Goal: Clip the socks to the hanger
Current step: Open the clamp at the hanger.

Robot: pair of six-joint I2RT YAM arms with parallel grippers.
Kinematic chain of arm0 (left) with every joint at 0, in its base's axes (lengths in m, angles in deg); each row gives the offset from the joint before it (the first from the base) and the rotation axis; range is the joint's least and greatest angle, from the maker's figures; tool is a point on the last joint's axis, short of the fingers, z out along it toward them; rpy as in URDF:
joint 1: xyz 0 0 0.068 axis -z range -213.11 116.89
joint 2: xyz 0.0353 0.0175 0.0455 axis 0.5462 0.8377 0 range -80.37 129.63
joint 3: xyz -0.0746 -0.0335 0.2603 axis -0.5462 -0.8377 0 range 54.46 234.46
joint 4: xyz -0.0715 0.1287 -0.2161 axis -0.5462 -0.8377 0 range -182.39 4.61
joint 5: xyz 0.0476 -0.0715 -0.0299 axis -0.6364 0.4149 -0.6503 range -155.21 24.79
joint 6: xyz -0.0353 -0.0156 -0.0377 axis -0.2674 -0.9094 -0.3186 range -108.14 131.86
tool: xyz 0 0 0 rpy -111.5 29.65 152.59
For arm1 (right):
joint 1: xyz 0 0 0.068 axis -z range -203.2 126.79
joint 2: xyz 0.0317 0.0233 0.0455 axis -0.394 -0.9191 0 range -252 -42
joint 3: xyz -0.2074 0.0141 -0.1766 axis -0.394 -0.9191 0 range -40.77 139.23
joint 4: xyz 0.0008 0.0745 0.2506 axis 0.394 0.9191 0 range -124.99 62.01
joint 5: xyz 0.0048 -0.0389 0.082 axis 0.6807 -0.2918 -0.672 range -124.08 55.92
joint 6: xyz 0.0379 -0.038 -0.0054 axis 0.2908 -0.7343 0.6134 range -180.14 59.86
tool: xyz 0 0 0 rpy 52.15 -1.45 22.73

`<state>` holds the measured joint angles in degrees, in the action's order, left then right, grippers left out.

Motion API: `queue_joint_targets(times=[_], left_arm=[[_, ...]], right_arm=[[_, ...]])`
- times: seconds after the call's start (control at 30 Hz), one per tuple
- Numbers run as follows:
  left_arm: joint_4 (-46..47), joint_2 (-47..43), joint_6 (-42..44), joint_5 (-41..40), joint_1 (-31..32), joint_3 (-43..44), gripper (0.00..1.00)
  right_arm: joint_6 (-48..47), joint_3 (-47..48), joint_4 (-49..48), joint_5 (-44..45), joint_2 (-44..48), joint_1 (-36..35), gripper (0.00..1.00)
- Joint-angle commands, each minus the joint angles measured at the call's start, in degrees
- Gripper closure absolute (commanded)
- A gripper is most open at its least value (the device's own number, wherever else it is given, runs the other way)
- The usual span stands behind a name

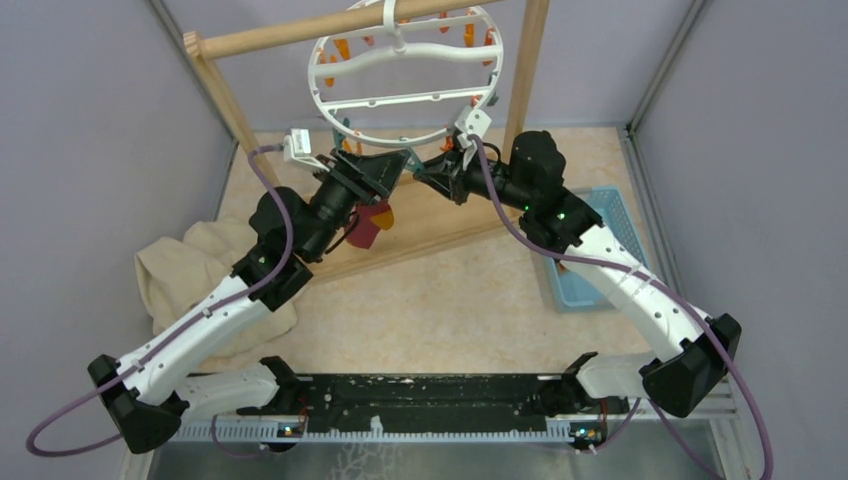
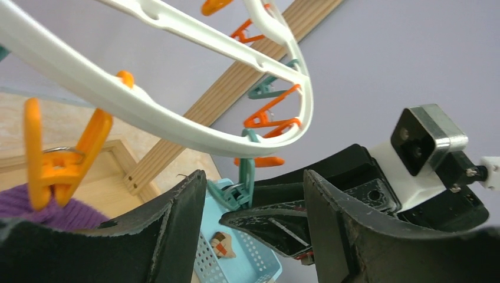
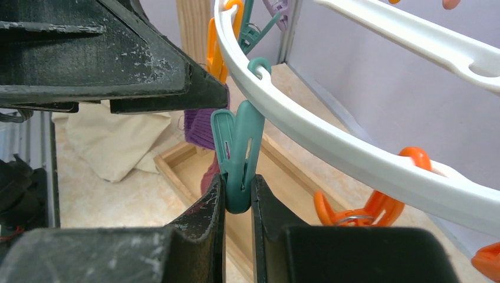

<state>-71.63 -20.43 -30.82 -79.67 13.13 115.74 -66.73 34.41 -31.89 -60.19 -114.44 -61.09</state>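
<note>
The left gripper's (image 2: 253, 177) fingers stand wide and hold nothing. Off their left side the maroon sock (image 2: 32, 206) hangs from an orange clip (image 2: 59, 159), long axis vertical, toe apparently down. Between those fingers hangs the teal clip (image 3: 237, 159), also vertical. Its loop sits on the white hanger ring (image 3: 330, 141) above, and its lower end is pinched in the right gripper's (image 3: 237, 183) narrow fingers. Below them, the tan sock (image 2: 221, 244) lies in the blue basket (image 2: 247, 265), unclipped.

Two risks, as I judge. The ring hangs free, so a sideways tug could swing it and pull the clip from the pinch. The left fingers, if they close here, could strike the right fingers.
</note>
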Motion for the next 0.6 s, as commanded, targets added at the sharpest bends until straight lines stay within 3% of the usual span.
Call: queue_joint_targets(times=[0.0, 0.4, 0.57], left_arm=[[-3.3, -1.5, -1.0, -4.9, 0.3, 1.0, 0.33], [-3.6, 2.3, -3.1, -2.4, 0.3, 3.2, 0.35], [-3.3, 3.9, -3.7, -1.3, 0.3, 4.7, 0.41]], right_arm=[[-2.4, 3.4, -1.3, 3.5, 0.6, -0.6, 1.0], [-2.7, 3.7, -0.8, 3.4, 0.1, -0.7, 1.0], [-4.0, 3.4, -0.3, 4.7, -0.2, -0.9, 1.0]])
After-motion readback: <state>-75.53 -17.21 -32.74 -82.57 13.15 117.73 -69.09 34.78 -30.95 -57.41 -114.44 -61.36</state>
